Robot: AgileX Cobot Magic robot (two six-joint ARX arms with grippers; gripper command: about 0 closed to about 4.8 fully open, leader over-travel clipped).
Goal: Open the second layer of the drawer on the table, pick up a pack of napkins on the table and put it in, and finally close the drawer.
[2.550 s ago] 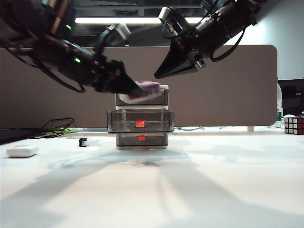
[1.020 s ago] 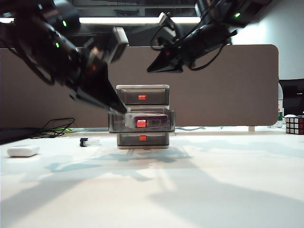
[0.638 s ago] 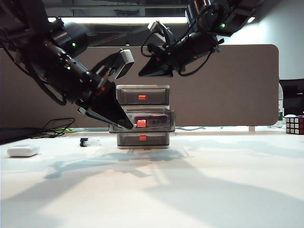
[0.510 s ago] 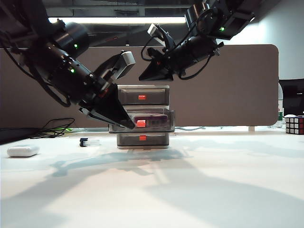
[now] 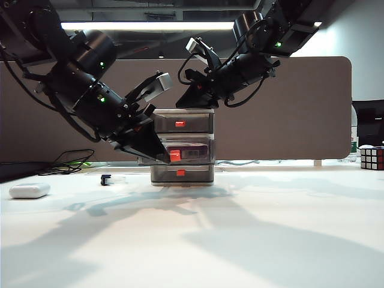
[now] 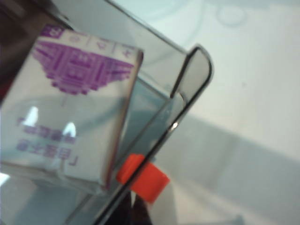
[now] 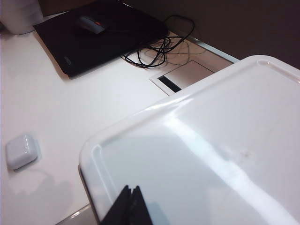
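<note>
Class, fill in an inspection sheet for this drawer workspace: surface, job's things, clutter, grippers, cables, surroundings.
Surface: white table, shadowed.
Job's things: drawer unit at the back; second layer nearly shut, pack of napkins inside.
Clutter: white oblong object, small dark item, puzzle cube.
Grippers: left gripper shut, tip at the red tab; right gripper shut, on or just over the unit's top.
Cables: black loop at left rear.
Surroundings: grey partition, ceiling light.

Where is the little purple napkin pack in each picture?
Exterior view: the purple napkin pack lies inside the middle smoky grey drawer.
Left wrist view: the pack fills the picture, inside that drawer.
Right wrist view: not in it.
Shared landmark: the drawer's red handle tab.
</note>
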